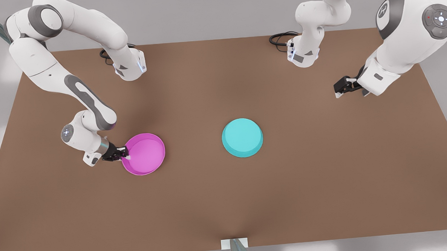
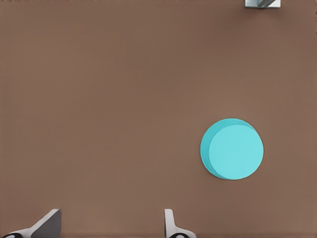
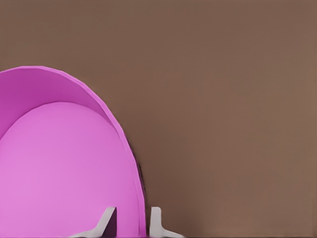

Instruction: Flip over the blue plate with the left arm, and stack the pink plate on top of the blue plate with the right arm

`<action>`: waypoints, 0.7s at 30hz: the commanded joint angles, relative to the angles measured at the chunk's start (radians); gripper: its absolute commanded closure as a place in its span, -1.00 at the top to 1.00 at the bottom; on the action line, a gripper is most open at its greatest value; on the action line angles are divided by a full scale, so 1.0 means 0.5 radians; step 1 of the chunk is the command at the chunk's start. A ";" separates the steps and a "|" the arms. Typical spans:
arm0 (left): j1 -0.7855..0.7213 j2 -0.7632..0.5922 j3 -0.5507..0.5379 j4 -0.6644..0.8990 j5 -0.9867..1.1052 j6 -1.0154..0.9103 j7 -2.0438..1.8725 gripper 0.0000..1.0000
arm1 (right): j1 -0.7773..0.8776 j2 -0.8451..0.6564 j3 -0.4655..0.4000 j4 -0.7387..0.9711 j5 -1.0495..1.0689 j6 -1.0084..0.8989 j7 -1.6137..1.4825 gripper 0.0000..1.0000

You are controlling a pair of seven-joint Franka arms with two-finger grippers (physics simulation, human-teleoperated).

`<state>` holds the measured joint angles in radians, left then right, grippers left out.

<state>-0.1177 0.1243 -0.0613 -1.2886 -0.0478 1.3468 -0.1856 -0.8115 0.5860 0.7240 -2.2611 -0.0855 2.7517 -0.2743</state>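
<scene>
The pink plate [image 1: 145, 153] sits rim up on the table at the front view's left. My right gripper [image 1: 126, 154] is at its edge, partly open around the rim, one finger inside the dish and one outside. The right wrist view shows that rim [image 3: 126, 148] running between the fingertips of the right gripper [image 3: 132, 220]. The blue plate [image 1: 242, 136] lies in the middle of the table with its flat base up, free of both grippers; it also appears in the left wrist view as the blue plate [image 2: 233, 148]. My left gripper [image 1: 339, 89] hangs open high at the front view's right, with its fingers [image 2: 168, 220] spread wide.
The brown table [image 1: 227, 208] carries both arm bases [image 1: 128, 67] at its far edge, each with a black cable [image 1: 280, 38]. A small grey-white bracket [image 1: 234, 244] sits at the middle of the near edge. Bare tabletop separates the two plates.
</scene>
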 commanded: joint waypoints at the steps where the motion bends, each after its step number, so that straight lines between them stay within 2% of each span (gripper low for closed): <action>1: 0.002 0.000 0.000 0.000 0.000 0.000 0.000 1.00 | 0.000 0.000 0.000 0.000 -0.001 0.000 0.000 -0.57; 6: 0.012 -0.003 0.000 0.000 0.000 -0.003 0.003 1.00 | 0.022 -0.003 -0.006 0.003 -0.022 0.004 0.000 -0.57; 7: 0.012 -0.003 0.003 0.000 0.000 -0.003 0.003 1.00 | 0.058 -0.003 -0.049 0.000 -0.028 0.022 0.000 -0.57; 21: 0.012 -0.006 0.003 0.000 0.000 -0.009 0.003 1.00 | 0.049 -0.080 -0.043 -0.024 -0.016 -0.036 0.036 -0.57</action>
<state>-0.1116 0.1213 -0.0583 -1.2886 -0.0477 1.3422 -0.1841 -0.7888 0.5427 0.7036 -2.2793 -0.0858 2.7324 -0.2613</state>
